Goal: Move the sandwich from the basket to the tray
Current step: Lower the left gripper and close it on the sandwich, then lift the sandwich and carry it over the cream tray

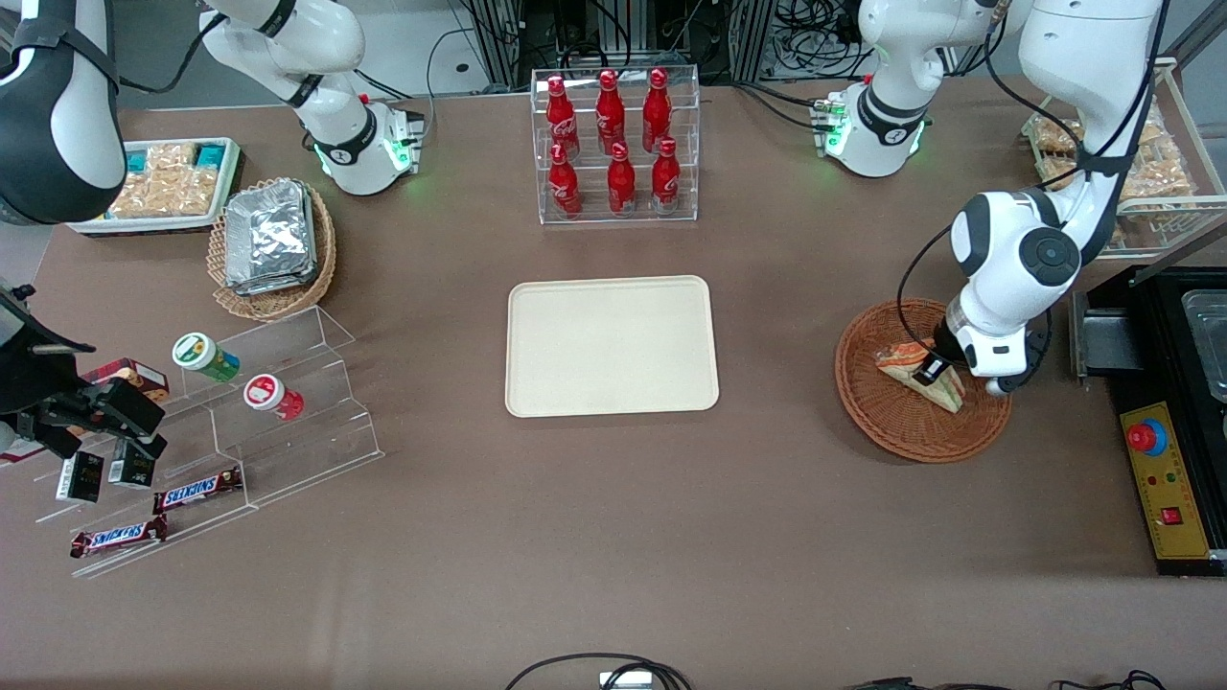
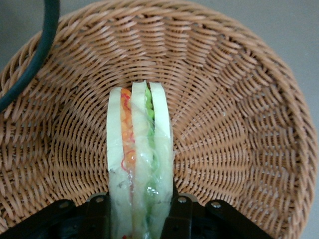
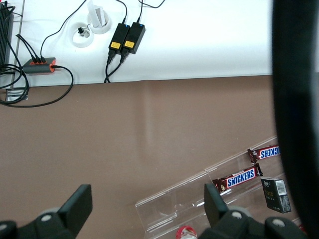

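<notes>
The sandwich (image 1: 904, 362), a clear-wrapped wedge of pale bread with orange and green filling, is in the round reddish-brown wicker basket (image 1: 882, 422) toward the working arm's end of the table. My left gripper (image 1: 932, 372) reaches down into the basket and is shut on the sandwich. In the left wrist view the sandwich (image 2: 139, 149) stands on edge between the two black fingers (image 2: 180, 211), which press on both of its bread faces, with the basket (image 2: 229, 124) weave all around. My gripper (image 2: 140, 213) holds it about the middle of its length. The cream tray (image 1: 612, 347) lies bare at mid-table.
A clear rack of red bottles (image 1: 618, 144) stands farther from the front camera than the tray. A black control box (image 1: 1165, 479) and a wire rack of snacks (image 1: 1150, 163) flank the basket. Toward the parked arm's end are a foil-packet basket (image 1: 273, 244) and an acrylic stand (image 1: 240, 412).
</notes>
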Motion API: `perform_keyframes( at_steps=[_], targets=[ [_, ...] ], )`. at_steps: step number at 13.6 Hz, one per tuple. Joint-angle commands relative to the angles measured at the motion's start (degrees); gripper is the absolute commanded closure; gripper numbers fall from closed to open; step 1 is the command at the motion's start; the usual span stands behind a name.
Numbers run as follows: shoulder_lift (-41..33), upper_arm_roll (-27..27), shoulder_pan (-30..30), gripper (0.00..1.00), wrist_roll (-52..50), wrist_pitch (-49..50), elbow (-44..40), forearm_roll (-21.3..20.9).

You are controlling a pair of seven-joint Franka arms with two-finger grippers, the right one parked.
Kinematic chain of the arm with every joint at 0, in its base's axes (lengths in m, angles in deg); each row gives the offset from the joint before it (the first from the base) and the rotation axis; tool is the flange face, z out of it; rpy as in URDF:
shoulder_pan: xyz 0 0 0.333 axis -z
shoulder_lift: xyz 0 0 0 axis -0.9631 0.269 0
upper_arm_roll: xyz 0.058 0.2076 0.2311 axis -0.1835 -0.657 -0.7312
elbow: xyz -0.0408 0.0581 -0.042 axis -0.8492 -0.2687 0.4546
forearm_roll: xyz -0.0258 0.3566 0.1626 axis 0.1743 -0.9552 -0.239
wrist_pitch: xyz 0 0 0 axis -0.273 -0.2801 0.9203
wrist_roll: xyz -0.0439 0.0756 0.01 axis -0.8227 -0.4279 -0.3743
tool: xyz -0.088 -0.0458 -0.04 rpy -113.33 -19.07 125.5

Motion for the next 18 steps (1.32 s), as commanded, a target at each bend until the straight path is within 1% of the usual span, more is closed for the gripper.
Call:
perform_keyframes(
  at_steps=[1,4,6,8,12,13,15,16,18],
  targets=[
    [-6.08,0.2,0.02,1.0,1.31,7.78,-1.52,-0.42],
    [-10.57,0.63,0.71,1.0,5.53,20.79,-7.84,-0.33],
    [-10.68,1.95,2.82,1.0,9.92,30.54,-13.98,-0.33],
    [-10.58,4.31,4.14,1.0,13.79,35.75,-18.3,-0.33],
    [-10.85,12.83,4.23,1.0,18.72,35.95,-20.34,-0.6],
    [-10.59,15.38,4.23,1.0,18.64,36.12,-21.04,-1.55],
    [-10.23,21.26,4.23,1.0,15.23,36.47,-21.75,-4.1],
    [-10.15,22.86,4.23,1.0,13.91,36.48,-21.66,-5.07],
    [-9.45,26.11,4.32,1.0,13.63,36.39,-21.92,-5.17]
  ],
)
